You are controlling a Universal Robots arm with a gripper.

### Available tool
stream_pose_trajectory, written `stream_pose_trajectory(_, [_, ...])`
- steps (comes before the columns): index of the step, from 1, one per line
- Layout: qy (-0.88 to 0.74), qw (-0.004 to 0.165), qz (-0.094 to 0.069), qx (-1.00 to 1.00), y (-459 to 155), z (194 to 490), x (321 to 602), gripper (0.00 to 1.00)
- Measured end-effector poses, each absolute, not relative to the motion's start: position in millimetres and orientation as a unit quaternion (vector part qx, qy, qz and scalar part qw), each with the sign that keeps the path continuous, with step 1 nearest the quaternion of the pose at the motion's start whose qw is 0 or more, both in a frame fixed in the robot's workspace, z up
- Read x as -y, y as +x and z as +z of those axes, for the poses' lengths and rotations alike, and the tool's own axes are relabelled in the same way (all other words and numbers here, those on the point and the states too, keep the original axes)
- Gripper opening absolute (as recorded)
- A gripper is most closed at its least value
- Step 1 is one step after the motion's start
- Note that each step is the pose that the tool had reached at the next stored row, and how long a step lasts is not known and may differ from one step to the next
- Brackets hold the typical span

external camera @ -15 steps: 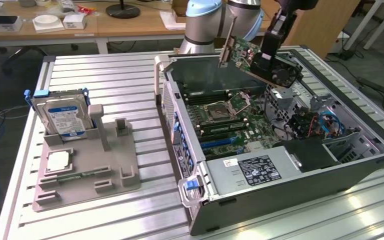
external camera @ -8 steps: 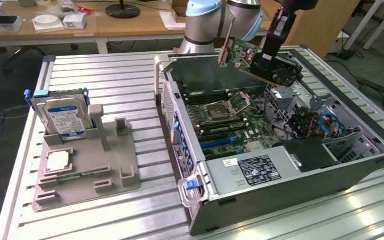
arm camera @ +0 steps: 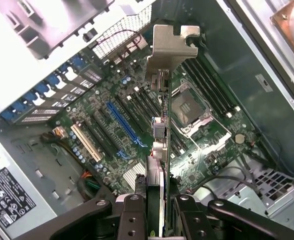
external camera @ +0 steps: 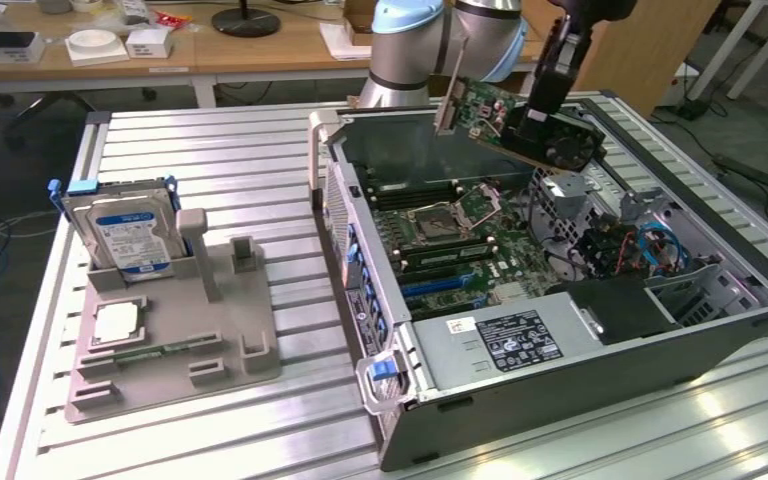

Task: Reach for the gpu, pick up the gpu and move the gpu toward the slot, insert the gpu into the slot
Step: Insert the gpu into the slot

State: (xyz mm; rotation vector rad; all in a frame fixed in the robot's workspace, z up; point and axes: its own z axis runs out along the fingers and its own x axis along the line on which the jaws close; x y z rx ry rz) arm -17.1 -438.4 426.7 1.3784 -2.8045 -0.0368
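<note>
A: Where is the gpu (external camera: 484,103), the thin green circuit card with the black cooler and silver metal bracket?
B: Tilted in the air over the far side of the open dark-grey computer case (external camera: 598,360), which lies on the slatted metal bench (external camera: 224,150) toward its edge on the exterior view's right.
A: And the black gripper (external camera: 531,125)?
B: It has the card. The wrist view looks along the card edge-on: it runs straight out from between the two black fingers (arm camera: 132,217), one pressed against each face, the jaws partly closed and clamped near the card's middle.
A: And the slot (arm camera: 122,122)?
B: That long narrow blue plastic connector on the green motherboard (arm camera: 211,155) lies down inside the case, well apart from the card's lower edge.
A: Beside the case?
B: A silver hard drive (external camera: 124,235) with a blue-white label stands in a grey fixture (external camera: 211,340).
</note>
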Motion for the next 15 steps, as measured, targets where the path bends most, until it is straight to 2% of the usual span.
stream_pose_trajectory(15, [0.504, 0.009, -0.011, 0.864, -17.1, 426.6, 439.1, 0.26])
